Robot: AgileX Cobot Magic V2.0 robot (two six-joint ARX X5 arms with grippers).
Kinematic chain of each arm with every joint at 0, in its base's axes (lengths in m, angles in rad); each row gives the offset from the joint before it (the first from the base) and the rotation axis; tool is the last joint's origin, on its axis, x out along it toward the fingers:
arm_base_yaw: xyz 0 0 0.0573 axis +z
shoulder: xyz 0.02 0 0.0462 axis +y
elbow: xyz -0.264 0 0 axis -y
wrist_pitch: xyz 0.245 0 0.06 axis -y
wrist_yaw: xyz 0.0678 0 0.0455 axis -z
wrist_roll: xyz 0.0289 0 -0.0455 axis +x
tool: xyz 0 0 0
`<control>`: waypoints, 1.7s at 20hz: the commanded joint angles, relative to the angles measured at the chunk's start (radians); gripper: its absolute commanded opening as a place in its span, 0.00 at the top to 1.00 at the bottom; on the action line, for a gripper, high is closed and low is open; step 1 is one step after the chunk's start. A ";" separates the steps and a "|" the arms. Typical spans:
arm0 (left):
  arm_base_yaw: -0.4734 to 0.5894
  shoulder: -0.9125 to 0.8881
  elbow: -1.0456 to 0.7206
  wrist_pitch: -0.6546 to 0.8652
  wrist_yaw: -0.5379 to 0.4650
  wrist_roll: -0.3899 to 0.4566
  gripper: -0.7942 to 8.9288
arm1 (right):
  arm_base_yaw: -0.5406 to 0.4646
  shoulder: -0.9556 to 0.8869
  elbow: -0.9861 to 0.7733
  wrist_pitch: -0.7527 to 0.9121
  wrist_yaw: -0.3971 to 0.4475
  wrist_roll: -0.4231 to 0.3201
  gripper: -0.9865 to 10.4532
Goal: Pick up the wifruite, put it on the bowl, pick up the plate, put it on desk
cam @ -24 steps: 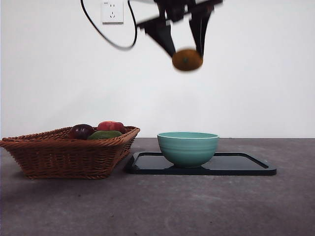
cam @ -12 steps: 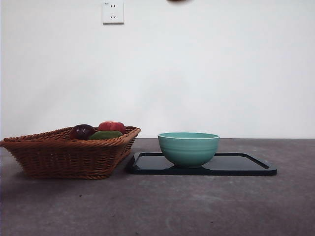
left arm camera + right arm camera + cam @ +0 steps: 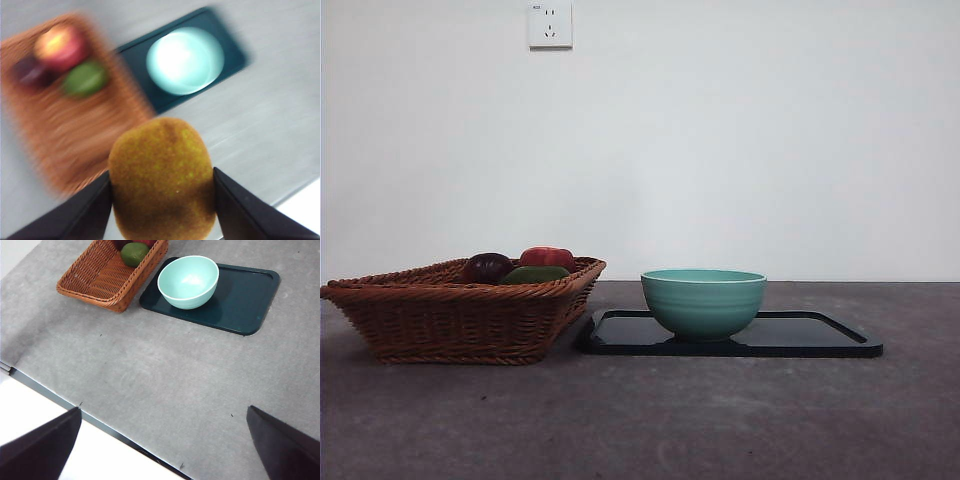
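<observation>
Holding the fruit (image 3: 161,181) between our left hand (image 3: 162,200) jaws, we are moving high up in front of the bowl (image 3: 703,301) on the tray (image 3: 800,335); our right hand (image 3: 162,440) is waiting wide open over the counter (image 3: 165,370).

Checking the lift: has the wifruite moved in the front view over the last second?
Yes. It hung below the wall socket's height, above the bowl; it rose out of that view. The left gripper holds the wifruite high over the desk.

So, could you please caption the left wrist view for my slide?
Left claw shut on the wifruite, high over the desk by the bowl and basket.
</observation>
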 commanded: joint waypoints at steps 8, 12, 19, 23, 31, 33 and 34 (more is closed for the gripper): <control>0.085 -0.067 -0.267 0.078 -0.088 -0.077 0.66 | 0.007 0.002 0.010 0.010 -0.001 0.014 0.43; 0.107 -0.056 -0.344 0.209 -0.088 -0.077 0.66 | 0.007 0.002 0.010 0.009 -0.001 0.014 0.43; 0.179 0.075 -0.427 0.370 -0.066 -0.057 0.66 | 0.007 0.002 0.010 0.009 -0.001 0.014 0.43; 0.206 0.180 -0.427 0.473 -0.029 -0.043 0.66 | 0.007 0.002 0.010 0.009 -0.001 0.014 0.43; 0.248 0.360 -0.427 0.559 -0.014 -0.043 0.66 | 0.007 0.002 0.010 0.009 0.000 0.014 0.43; 0.257 0.393 -0.427 0.563 -0.013 -0.040 0.66 | 0.007 0.002 0.010 0.009 0.000 0.014 0.43; 0.261 0.406 -0.427 0.563 -0.009 -0.039 0.66 | 0.007 0.002 0.010 0.009 0.000 0.014 0.43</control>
